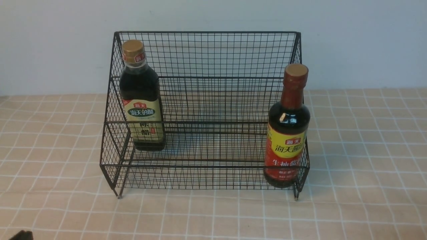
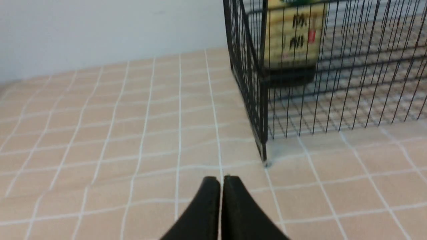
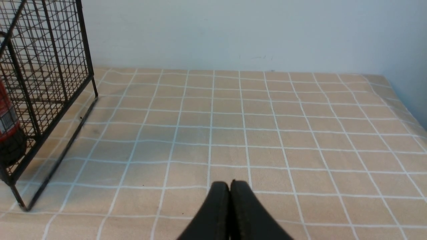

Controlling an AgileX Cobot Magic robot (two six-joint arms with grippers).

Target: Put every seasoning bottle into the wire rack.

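Observation:
The black wire rack (image 1: 206,53) stands on the checked cloth against the wall. A squarish seasoning bottle (image 1: 141,100) with a gold cap and beige-green label stands upright on the rack's upper tier at its left end. A round seasoning bottle (image 1: 287,133) with a long red-brown neck and yellow-red label stands upright on the lower tier at the right end. My left gripper (image 2: 222,178) is shut and empty, well above the cloth, out to the front left of the rack. My right gripper (image 3: 230,183) is shut and empty, over the cloth to the right of the rack (image 3: 46,66).
A beige cloth (image 1: 367,166) with a white grid covers the table. A pale wall (image 1: 367,40) rises directly behind the rack. The table's right edge (image 3: 413,113) shows in the right wrist view. A dark bit of my left arm (image 1: 21,235) shows at the front view's bottom left corner.

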